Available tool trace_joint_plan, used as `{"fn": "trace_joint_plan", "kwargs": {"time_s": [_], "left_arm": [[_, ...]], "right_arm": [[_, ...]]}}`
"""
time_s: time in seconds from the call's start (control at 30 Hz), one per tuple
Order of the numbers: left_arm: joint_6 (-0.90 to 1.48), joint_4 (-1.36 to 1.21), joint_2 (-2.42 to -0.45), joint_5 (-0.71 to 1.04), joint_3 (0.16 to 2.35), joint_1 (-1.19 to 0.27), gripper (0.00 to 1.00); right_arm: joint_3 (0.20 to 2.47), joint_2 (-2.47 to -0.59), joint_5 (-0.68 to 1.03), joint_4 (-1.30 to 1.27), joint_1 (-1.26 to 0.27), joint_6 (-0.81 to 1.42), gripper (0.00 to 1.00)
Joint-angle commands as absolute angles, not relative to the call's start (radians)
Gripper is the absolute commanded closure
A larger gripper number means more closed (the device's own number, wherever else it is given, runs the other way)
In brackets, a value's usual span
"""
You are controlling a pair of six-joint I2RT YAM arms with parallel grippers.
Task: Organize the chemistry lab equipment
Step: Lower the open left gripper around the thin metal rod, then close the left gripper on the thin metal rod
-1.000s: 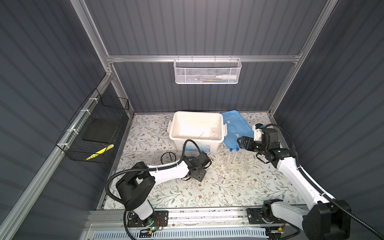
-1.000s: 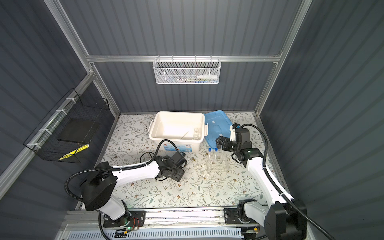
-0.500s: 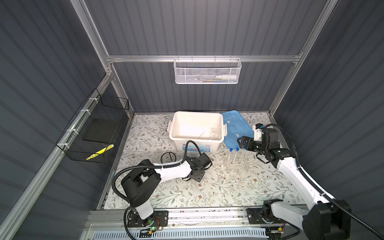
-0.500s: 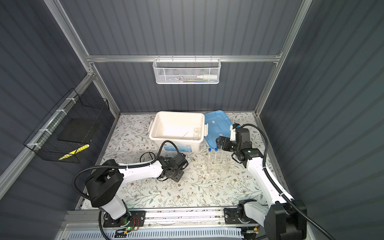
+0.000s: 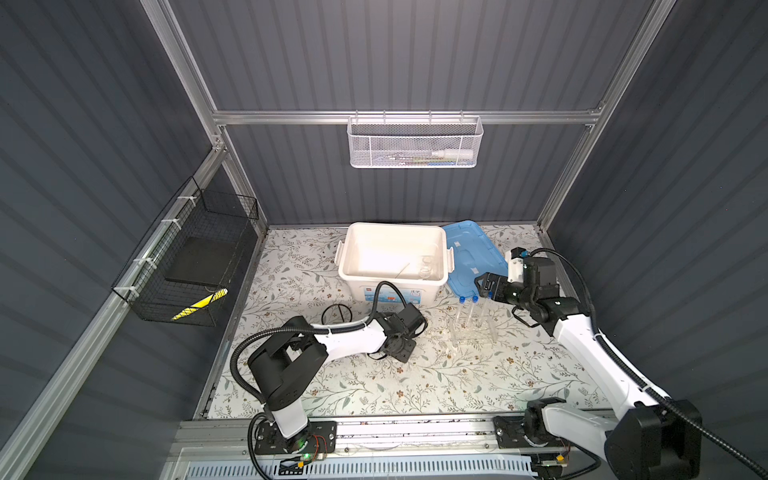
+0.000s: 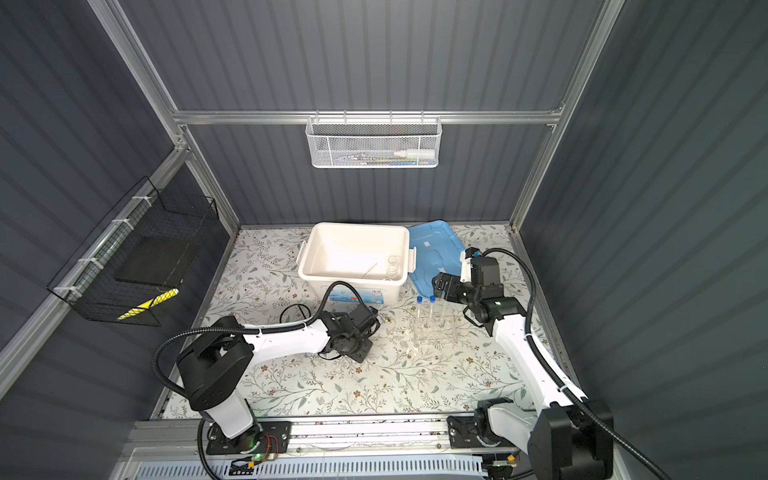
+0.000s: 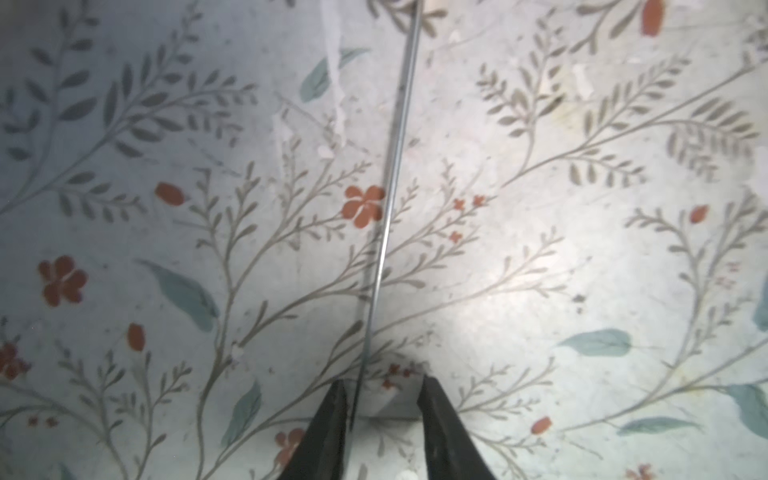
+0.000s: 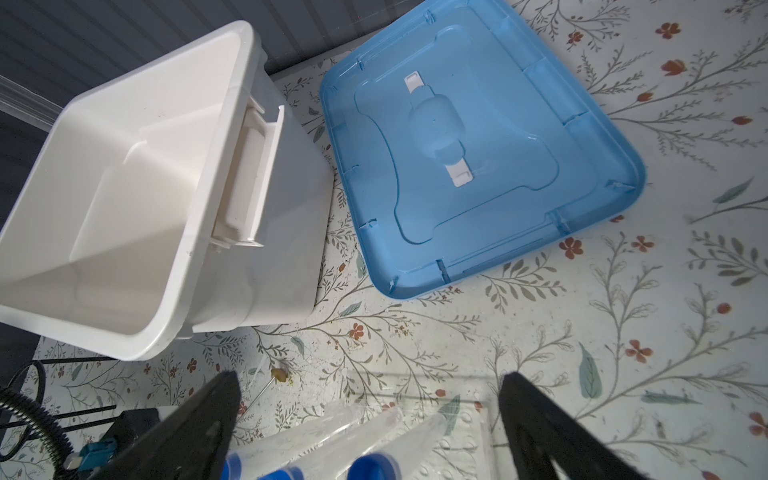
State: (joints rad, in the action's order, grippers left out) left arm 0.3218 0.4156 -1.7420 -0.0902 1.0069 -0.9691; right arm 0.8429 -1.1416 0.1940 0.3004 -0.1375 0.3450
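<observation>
The left gripper [image 7: 383,380] is partly open, and the rod [image 7: 391,166] lies between its jaws, close to one. The right gripper [image 8: 369,376] is wide open and empty, with the tubes [image 8: 374,467] just below its jaws

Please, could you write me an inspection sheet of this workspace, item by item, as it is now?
Surface: floral table cover, one small brownish spot.
Job's things: blue-capped test tubes upright in clear rack; black ring tripod near white box; glass rod lying on the cover; small glassware inside the box.
Clutter: blue lid lying beside the open box.
Tools: left tool low, fingers apart astride the rod; right tool wide open above the tubes.
Cables: black hose loops along each arm.
Surroundings: white mesh basket on back wall; black wire basket on left wall.
</observation>
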Motion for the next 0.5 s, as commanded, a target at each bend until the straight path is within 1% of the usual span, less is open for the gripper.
{"fn": "trace_joint_plan", "kwargs": {"time_s": [0.0, 0.13, 0.23, 0.4, 0.47], "left_arm": [[0.311, 0.405, -1.804, 0.040, 1.012, -0.974, 0.73], [0.312, 0.395, -1.825, 0.066, 1.026, -0.974, 0.79], [0.314, 0.403, -1.835, 0.054, 1.045, -0.974, 0.80], [0.319, 0.482, -1.846, -0.025, 1.062, -0.974, 0.79], [0.316, 0.497, -1.835, -0.033, 1.052, -0.974, 0.79]], "right_arm": [[0.831, -1.127, 0.187, 0.294, -0.135, 0.350, 0.01], [0.830, -1.126, 0.183, 0.295, -0.136, 0.350, 0.01], [0.830, -1.126, 0.182, 0.297, -0.135, 0.350, 0.01], [0.828, -1.126, 0.178, 0.301, -0.133, 0.345, 0.01], [0.828, -1.097, 0.177, 0.300, -0.133, 0.346, 0.01]]}}
